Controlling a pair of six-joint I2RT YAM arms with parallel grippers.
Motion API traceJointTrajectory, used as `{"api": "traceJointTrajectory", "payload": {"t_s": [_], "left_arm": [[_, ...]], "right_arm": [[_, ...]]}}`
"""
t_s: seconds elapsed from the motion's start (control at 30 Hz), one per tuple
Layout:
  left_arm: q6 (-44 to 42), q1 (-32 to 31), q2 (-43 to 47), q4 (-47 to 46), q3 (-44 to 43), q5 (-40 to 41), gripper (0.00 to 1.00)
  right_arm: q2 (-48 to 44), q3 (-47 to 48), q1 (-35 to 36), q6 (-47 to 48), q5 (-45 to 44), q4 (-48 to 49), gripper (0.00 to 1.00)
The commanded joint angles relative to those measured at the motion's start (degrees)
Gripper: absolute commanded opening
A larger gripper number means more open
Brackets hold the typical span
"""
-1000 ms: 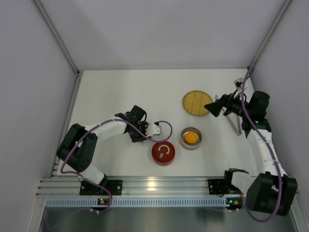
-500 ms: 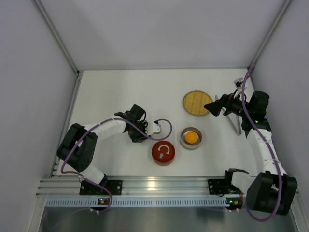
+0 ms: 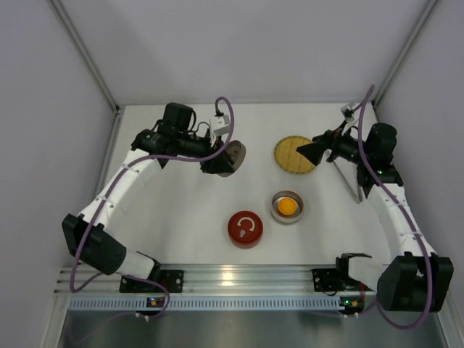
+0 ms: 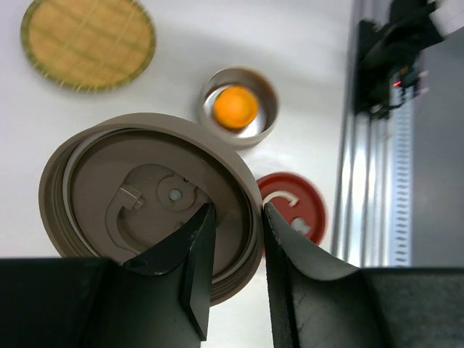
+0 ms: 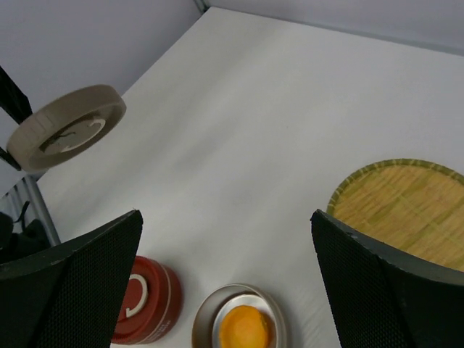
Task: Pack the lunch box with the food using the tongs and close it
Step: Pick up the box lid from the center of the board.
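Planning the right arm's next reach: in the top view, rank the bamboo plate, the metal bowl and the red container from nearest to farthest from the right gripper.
1. bamboo plate: its right edge lies directly under the right gripper.
2. metal bowl: closer to the arm bases, slightly left of the gripper.
3. red container: farther left still, and closest to the bases.

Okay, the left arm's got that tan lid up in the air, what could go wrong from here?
1. The left claw pinches the tan lid only at its rim; it could slip and drop near the steel bowl or the red container.
2. The tongs lie untouched close beside the right arm, and the right claw is open; a sweep of that arm might knock them away.
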State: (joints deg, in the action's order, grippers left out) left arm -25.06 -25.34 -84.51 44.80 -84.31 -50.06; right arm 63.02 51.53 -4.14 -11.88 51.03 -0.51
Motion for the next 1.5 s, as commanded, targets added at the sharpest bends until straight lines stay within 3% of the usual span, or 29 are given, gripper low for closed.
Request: {"api": "traceJointTrajectory", "payload": {"t_s": [0.0,0.07,0.13,0.23,0.27,0.4,0.47,0.57,0.73,0.8,1.07,1.47], "left_arm": [[8.6,-0.1,2.6,-2.5,-1.9,-12.8,0.0],[12.4,-0.1,3.6,-7.3,-0.7,-15.9,0.0],[21.9,-0.2,5.4,-13.2,1.5,-21.5,0.0],[41.3,-0.1,8.1,-33.2,8.4,-25.8,0.0],[48.9,-0.1,8.4,-40.9,9.8,-26.5,0.0],[61.8,-0.2,8.9,-55.0,15.2,-29.9,0.0],[63.2,-0.4,8.7,-55.5,16.2,-32.6,0.0],[58.8,-0.6,7.9,-47.6,14.9,-36.5,0.0],[27.5,-0.7,3.2,-7.4,6.0,-43.4,0.0],[16.8,-0.7,1.5,0.2,4.9,-44.4,0.0],[12.5,-1.5,0.1,4.4,6.0,-45.5,0.0],[15.5,-3.5,0.2,2.2,7.8,-45.7,0.0]], "right_arm": [[2.1,2.0,6.3,-4.3,-0.2,6.6,0.97],[2.7,0.9,10.7,-6.7,0.2,13.1,0.95],[3.5,0.1,13.4,-8.9,0.6,18.9,0.94],[4.2,0.4,18.1,-8.3,1.9,22.0,0.93],[3.9,0.4,18.6,-6.4,2.1,22.2,0.92],[1.6,0.3,19.4,1.2,5.7,21.7,0.93],[0.9,1.6,19.4,7.8,8.7,16.4,0.96],[0.6,4.1,19.4,14.8,12.5,9.9,0.98],[-0.1,6.8,21.4,29.9,15.2,-6.6,0.98],[-0.8,6.7,22.4,32.3,15.3,-9.0,0.98],[-1.2,7.8,27.3,30.9,15.1,-11.7,0.99],[4.0,12.7,37.2,36.7,11.0,-17.5,0.98]]}}
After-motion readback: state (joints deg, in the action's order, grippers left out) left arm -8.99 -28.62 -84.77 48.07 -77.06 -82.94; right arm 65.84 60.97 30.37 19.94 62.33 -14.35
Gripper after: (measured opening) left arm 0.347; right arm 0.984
